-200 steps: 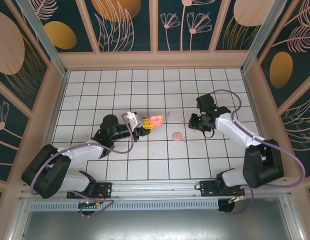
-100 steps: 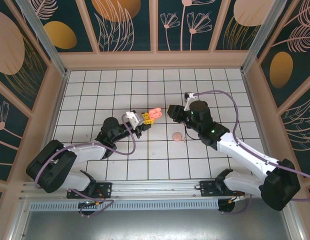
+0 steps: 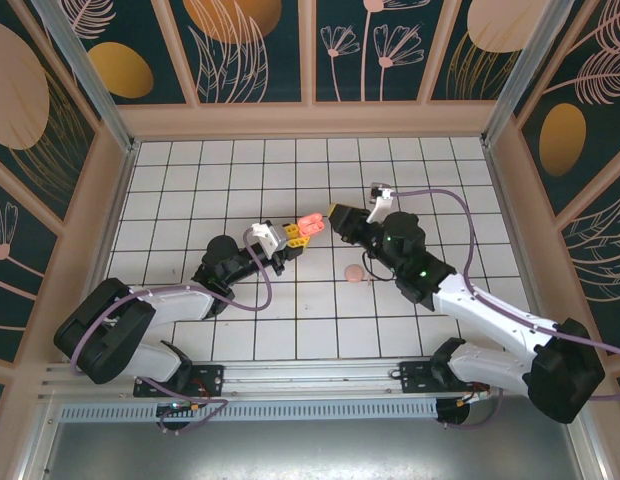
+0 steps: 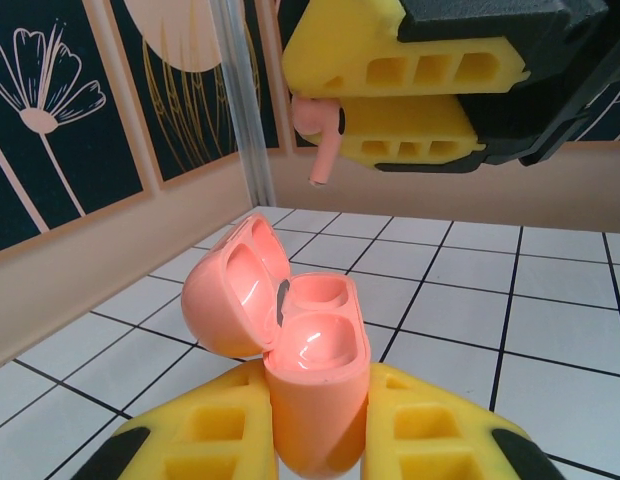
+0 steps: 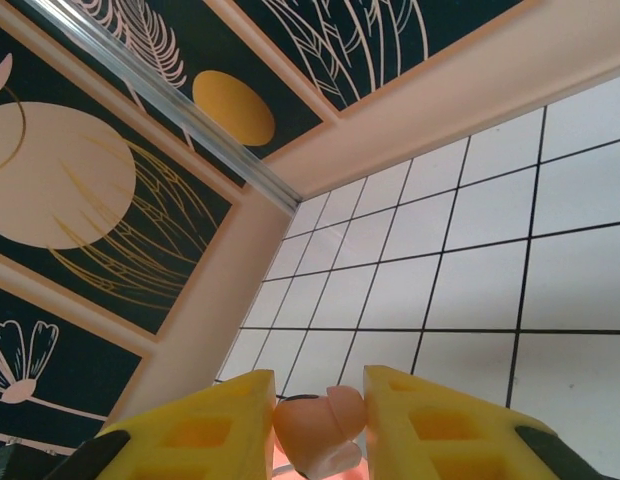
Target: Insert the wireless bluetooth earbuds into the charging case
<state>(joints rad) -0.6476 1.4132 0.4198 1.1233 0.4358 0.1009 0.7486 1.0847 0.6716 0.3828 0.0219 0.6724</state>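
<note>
near the arm bases, bare white tiled desk, black grid lines, open room on all sides. farther in, a flat pale pink round disc with a small pink earbud lying beside it. past it, left pincer clamped narrow on a glossy salmon charging case, rounded, lid swung open leftward, smooth wells bared. just above and apart, right pincer, blocky yellow pocketed fingers pinched on a pale pink earbud, stem hanging down. beyond, beige rim and dark floral wall panels.

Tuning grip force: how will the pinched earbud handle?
Earbud looks smooth and rounded, so it may slip or twist in the right gripper. Small and probably light; its free stem could pivot on touching the case.
</note>
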